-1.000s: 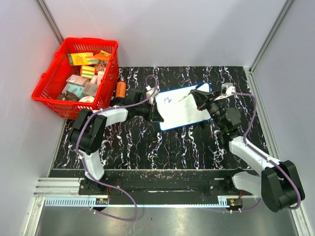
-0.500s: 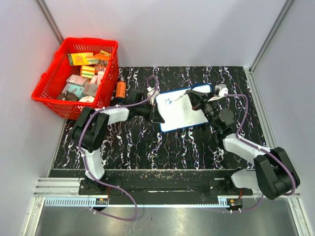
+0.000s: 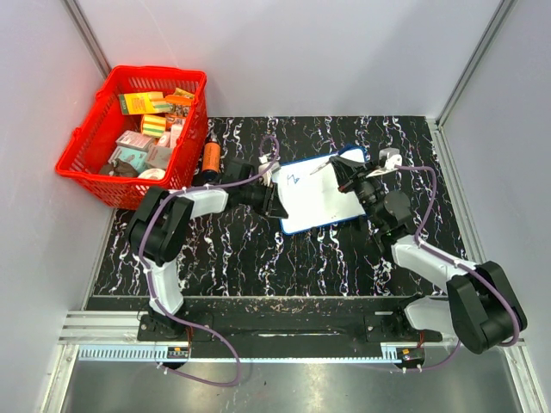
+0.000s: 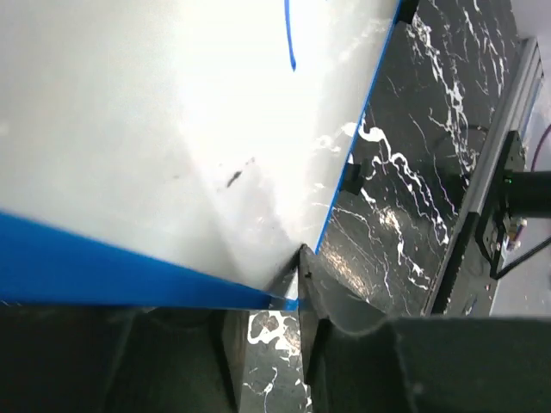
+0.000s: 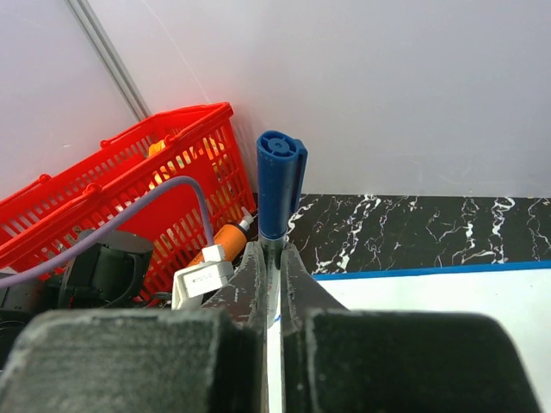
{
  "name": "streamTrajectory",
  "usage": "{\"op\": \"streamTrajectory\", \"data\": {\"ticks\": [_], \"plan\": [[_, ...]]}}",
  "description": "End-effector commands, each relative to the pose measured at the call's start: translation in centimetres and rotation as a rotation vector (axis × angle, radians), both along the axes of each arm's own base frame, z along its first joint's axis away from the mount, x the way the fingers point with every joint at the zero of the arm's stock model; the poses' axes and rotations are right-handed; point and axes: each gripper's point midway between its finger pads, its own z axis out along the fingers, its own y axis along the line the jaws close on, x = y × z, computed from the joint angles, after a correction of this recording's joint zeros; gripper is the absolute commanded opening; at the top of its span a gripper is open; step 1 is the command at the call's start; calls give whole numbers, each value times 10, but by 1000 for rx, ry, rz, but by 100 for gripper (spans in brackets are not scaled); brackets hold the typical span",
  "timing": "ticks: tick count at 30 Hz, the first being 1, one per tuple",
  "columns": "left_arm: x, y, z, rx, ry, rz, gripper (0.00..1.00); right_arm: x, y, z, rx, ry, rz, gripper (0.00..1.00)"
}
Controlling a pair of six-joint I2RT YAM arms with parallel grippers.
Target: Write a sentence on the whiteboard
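A: Where does the whiteboard (image 3: 323, 202) lie?

B: It lies flat on the black marbled table (image 3: 258, 258), in the far half and turned a little askew, with one arm at each side. The red basket (image 3: 159, 72) of packets stands well apart at the far left corner. An orange bottle (image 3: 211, 157) lies just beside it.

A: What about the sentence (image 3: 293, 178)?

B: Only a few thin blue strokes show, near the board's far left corner. They are too small to read as words.

A: What is the right gripper (image 3: 346, 175) doing?

B: It reaches over the board's far right part. Its fingers are pressed together on a blue marker (image 5: 280, 172), whose capped end sticks up between them in the wrist view. From above, the marker's thin end points left toward the strokes.

A: And the left gripper (image 3: 275, 200)?

B: It sits low at the board's left edge. In its wrist view the blue rim and near corner lie right at its fingers, with a sliver of table showing between them. Whether it pinches the rim or stands loose around it, he cannot tell.
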Motion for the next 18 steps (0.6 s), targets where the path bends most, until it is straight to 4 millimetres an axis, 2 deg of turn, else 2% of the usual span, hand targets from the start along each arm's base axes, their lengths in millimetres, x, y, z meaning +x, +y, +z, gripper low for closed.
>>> {"op": "streamTrajectory", "data": {"ticks": [1, 7, 11, 17, 18], "plan": [[-39, 12, -43, 177, 106, -5, 35, -6, -7, 14, 12, -45, -33, 0], [-28, 17, -35, 207, 35, 51, 51, -10, -9, 16, 6, -44, -35, 0], [-24, 24, -17, 218, -33, 91, 66, -12, -14, 17, 8, -42, -57, 0], [-26, 47, 6, 277, -101, 198, 76, -16, -13, 24, 7, -42, -41, 0], [-28, 51, 20, 272, -134, 221, 77, -19, -9, 26, 2, -46, -17, 0]]}}
